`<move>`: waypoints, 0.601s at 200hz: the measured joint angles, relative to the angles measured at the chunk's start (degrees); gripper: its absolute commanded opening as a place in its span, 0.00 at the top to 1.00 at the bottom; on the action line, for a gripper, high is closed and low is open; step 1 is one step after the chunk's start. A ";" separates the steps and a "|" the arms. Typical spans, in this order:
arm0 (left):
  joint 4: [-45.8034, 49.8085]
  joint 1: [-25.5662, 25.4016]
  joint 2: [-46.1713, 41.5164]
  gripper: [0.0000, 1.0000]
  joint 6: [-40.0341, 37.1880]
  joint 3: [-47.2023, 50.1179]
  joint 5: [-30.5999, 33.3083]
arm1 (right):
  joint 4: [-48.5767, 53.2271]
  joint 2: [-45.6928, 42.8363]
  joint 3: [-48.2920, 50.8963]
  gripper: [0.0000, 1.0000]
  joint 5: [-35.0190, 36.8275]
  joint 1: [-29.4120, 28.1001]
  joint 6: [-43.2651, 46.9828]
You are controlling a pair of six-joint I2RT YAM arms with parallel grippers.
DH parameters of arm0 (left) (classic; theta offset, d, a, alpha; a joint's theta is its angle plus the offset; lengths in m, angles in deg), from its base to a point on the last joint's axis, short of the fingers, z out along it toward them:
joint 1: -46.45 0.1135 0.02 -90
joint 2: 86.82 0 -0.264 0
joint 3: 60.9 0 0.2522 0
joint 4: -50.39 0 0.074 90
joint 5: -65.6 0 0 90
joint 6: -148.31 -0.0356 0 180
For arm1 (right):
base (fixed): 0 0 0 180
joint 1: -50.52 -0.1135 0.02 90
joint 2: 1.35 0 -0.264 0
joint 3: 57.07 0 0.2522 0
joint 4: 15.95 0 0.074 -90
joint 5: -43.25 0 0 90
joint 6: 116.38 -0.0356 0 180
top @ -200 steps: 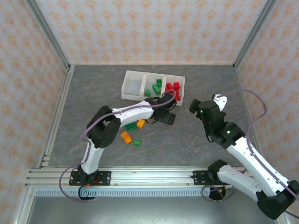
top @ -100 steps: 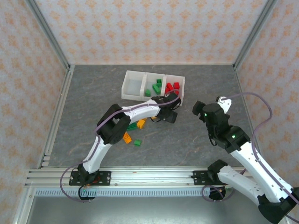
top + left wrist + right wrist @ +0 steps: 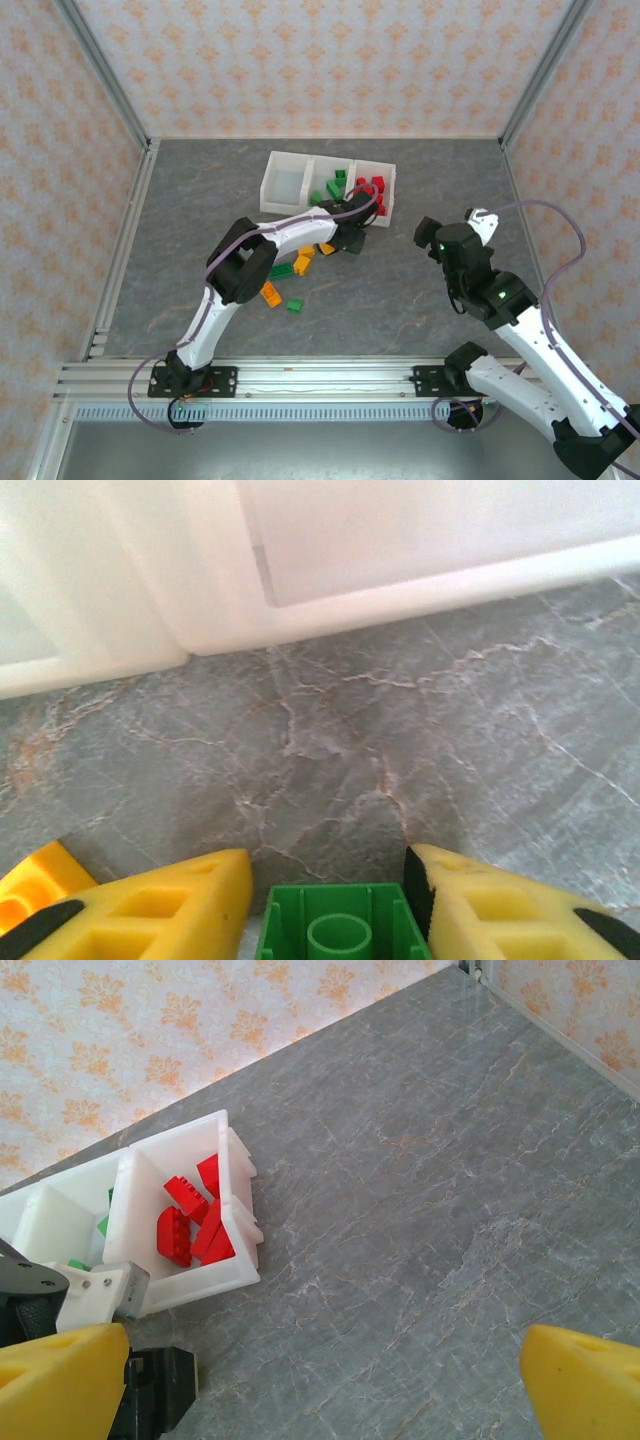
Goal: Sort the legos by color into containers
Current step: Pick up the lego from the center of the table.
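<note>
Grey veined tabletop [image 3: 480, 750] spreads beneath the green lego [image 3: 338, 935], which sits near the tray [image 3: 420, 580] wall, between the left gripper's [image 3: 325, 865] yellow fingers. Whether they pinch it yet, I cannot tell. It looks light, rigid and slick, so I would grip it across its flat parallel sides. The right gripper [image 3: 320, 1380] gapes wide, holding nothing. Its wrist view shows red legos [image 3: 190, 1225] in the end compartment, while the overhead view shows loose orange legos [image 3: 269, 294].

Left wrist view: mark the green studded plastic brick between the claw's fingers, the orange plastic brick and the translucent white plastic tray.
green studded plastic brick [image 3: 338, 930]: left wrist view, centre ring.
orange plastic brick [image 3: 30, 876]: left wrist view, top corner.
translucent white plastic tray [image 3: 420, 530]: left wrist view, outer wall.
</note>
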 measured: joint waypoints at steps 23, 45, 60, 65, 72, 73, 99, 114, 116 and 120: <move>-1.55 -0.02 -0.92 0.62 0.11 1.75 -0.13 | -0.02 0.00 0.00 0.00 0.00 0.00 -0.07; -2.71 -0.02 -1.95 0.68 0.13 3.50 -0.22 | -0.02 0.00 0.00 0.00 0.00 0.00 -0.09; -2.95 -0.02 -2.58 0.70 0.15 4.37 -0.15 | -0.02 0.00 0.00 0.00 0.00 0.00 -0.11; -2.99 -0.02 -2.82 0.71 0.17 4.61 -0.13 | -0.02 0.00 0.00 0.00 0.00 0.00 -0.17; -2.95 0.00 -3.19 0.72 0.17 4.83 -0.11 | -0.02 0.00 0.00 0.00 0.00 0.00 -0.28; -2.95 0.00 -3.23 0.72 0.17 4.85 -0.11 | -0.02 0.00 0.00 0.00 0.00 0.00 -0.28; -2.58 0.02 -5.66 0.75 0.17 4.74 1.22 | -0.02 0.00 0.00 0.00 0.04 0.00 -0.33; -1.53 0.02 -7.67 0.74 0.13 3.65 2.80 | -0.02 0.00 0.00 0.00 0.22 0.00 -0.39; -1.46 0.07 -7.93 0.74 0.13 3.50 3.02 | -0.02 0.00 0.00 0.00 0.22 0.00 -0.39; -1.40 0.13 -8.55 0.74 0.13 3.02 3.39 | -0.02 0.00 0.00 0.00 0.24 0.00 -0.42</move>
